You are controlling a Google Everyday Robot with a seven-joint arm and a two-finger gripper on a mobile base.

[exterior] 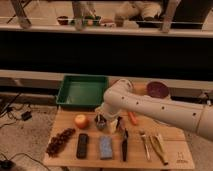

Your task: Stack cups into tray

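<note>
Open tool (106,121) just over cup (100,122), nr green tray (82,92).

Crowded board, roomy tray
Gripper (107,121), fingers apart, hangs low between apple (81,121) and carrot (132,118); green tray (82,91) is unobstructed.

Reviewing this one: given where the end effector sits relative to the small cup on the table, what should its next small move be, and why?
Probably a short descent to close on the cup. The end effector hangs open right at the cup's rim, nothing is held, and the cup sits on the table, outside the green tray.
</note>
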